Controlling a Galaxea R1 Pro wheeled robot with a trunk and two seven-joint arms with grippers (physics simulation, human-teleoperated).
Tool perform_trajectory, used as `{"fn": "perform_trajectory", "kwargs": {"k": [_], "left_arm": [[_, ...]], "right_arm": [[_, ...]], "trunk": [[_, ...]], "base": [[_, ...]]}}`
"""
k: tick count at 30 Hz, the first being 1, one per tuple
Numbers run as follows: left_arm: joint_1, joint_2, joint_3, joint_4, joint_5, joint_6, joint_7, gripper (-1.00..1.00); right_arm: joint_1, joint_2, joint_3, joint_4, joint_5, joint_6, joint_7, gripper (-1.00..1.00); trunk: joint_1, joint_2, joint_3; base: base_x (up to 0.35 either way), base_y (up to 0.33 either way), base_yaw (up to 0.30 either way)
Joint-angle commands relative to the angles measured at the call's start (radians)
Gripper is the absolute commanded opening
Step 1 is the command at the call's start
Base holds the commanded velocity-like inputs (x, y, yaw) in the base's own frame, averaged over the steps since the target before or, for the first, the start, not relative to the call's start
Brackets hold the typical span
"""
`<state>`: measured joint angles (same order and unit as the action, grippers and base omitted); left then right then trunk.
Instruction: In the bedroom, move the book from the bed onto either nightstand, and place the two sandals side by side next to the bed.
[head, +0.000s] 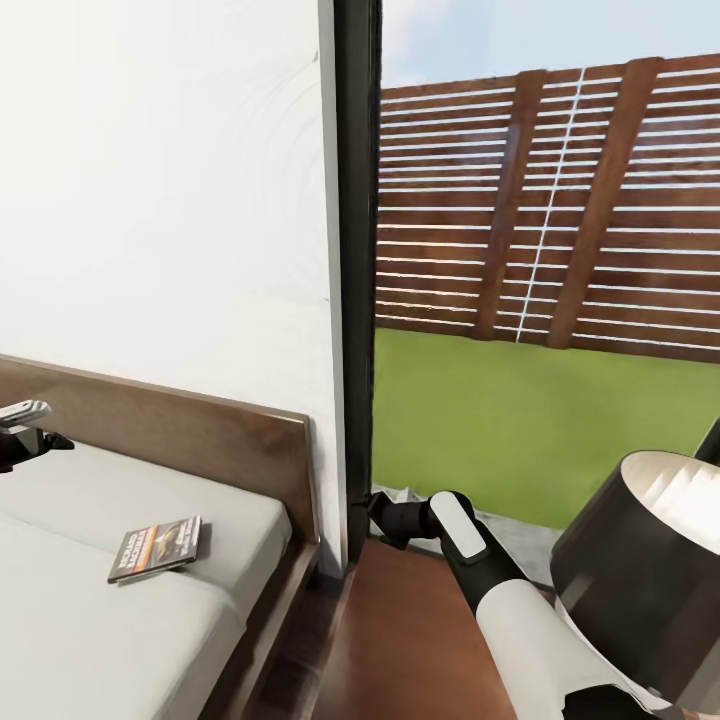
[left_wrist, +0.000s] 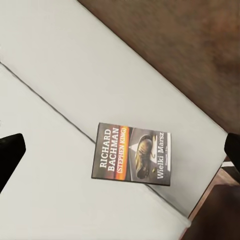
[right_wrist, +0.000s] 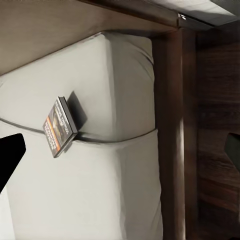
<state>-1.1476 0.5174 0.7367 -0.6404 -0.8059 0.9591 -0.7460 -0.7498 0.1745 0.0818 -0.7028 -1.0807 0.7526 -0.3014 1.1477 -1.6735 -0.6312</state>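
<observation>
1. Book lies flat on the grey mattress of the bed in the head view, near the headboard and the bed's outer corner, apart from the edge. The left claw hangs over the mattress at the picture's left border, well apart from the book; whether it is open cannot be told from here. The right arm reaches over a reddish-brown wooden top, which I take to be the nightstand, beside a black lamp shade. Outside the window stand a slatted fence and a lawn.

2. Left wrist view looks straight down on the book, cover up, lying across the seam between two mattress sections. Dark fingertips show at both side borders, spread wide, holding nothing.

3. Right wrist view shows the book on that same seam, with the bed frame alongside. This claw also stands open and empty, one dark fingertip at each border.

4. Judgement: the step in hand is picking up the book with the left claw. A thin book lying flat gives little to bite; lowering squarely over one short edge and pressing slightly into the soft mattress should help the fingers get under it.
</observation>
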Motion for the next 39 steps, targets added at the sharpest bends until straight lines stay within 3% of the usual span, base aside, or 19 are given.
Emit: {"fn": "perform_trajectory", "kwargs": {"k": [1,30,35,39], "left_arm": [[-0.001,0.000,0.004,-0.001,-0.010,0.002,-0.010,1.00],[-0.001,0.000,0.004,0.012,-0.012,0.001,0.001,1.00],[-0.001,0.000,0.014,0.075,-0.009,-0.001,0.037,1.00],[-0.001,-0.001,0.057,0.132,0.011,-0.022,0.110,1.00]], "right_arm": [[-0.001,0.000,0.001,-0.001,-0.010,0.001,-0.010,1.00],[0.000,0.000,0.009,-0.001,-0.012,0.002,-0.009,1.00],[-0.001,0.000,0.010,-0.002,-0.013,0.002,-0.009,1.00],[0.000,0.000,0.010,-0.003,-0.014,0.002,-0.008,1.00]], "trunk": [[0.000,-0.001,-0.001],[0.000,-0.001,-0.001],[0.000,-0.001,-0.001],[0.000,-0.001,-0.001]], "base": [[0.037,0.000,0.000],[0.018,0.000,0.000],[0.000,0.000,0.000],[0.000,0.000,0.000]]}}
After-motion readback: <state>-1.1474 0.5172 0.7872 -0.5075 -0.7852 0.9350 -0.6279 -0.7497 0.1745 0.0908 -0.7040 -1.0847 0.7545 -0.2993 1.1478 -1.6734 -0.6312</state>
